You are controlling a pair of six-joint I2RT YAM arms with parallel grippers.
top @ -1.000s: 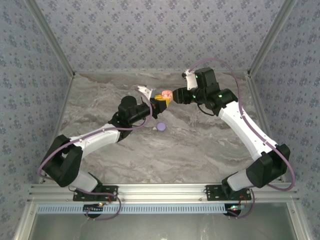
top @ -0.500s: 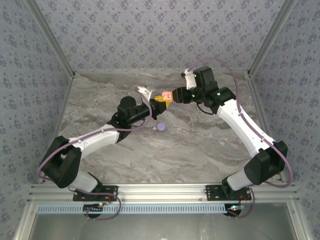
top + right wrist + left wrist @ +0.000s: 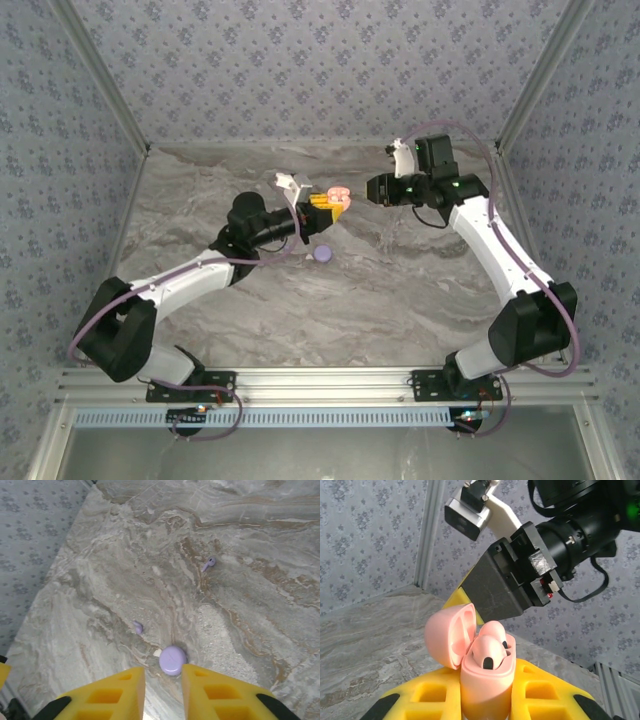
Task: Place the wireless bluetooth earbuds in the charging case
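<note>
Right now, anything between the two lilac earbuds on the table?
Bare marble, per the right wrist view: nothing lies between the far lilac earbud and the near lilac earbud.

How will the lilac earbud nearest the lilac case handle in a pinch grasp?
Likely slippery: the lilac earbud looks smooth and rounded, so it may squirt out of a pinch. Probably very light, being far smaller than the lilac case, so a nudge could skid it across the marble table. It looks rigid, not floppy.

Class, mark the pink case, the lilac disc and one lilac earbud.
pink case (image 3: 487, 685): left wrist view, lower body.
lilac disc (image 3: 172, 660): right wrist view, top centre.
lilac earbud (image 3: 209, 563): right wrist view, its middle.
</note>
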